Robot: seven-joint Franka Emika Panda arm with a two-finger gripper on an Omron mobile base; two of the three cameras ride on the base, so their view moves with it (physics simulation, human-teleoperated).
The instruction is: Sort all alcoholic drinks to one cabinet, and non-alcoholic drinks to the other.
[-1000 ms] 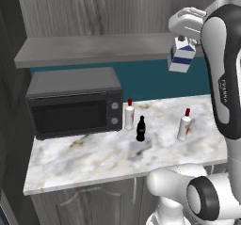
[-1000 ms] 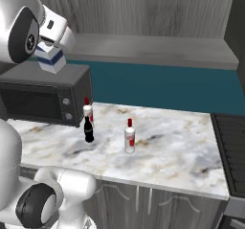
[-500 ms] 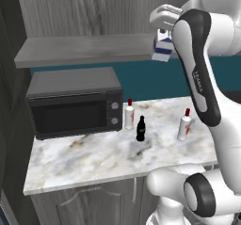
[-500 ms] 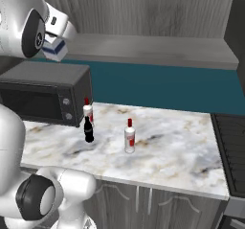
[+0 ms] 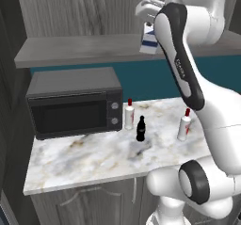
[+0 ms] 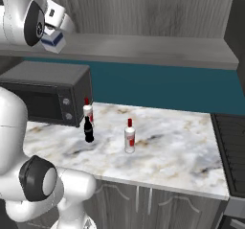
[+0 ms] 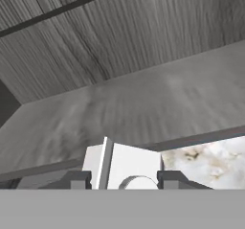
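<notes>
Carton (image 5: 149, 39) leftward, clamped in gripper (image 7: 124, 179).

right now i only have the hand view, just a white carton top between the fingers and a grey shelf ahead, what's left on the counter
Observer: Three bottles stand on the marble counter: a black cola bottle and two red-capped white bottles.
Operator: is the carton clear of the shelf
Observer: In the left base view the milk carton, held by the gripper, hangs at the front edge of the open shelf. I cannot tell whether it touches.
Operator: anything under it
Observer: A dark microwave sits below the shelf at the counter's left end; the carton hangs to the right of it.
</notes>
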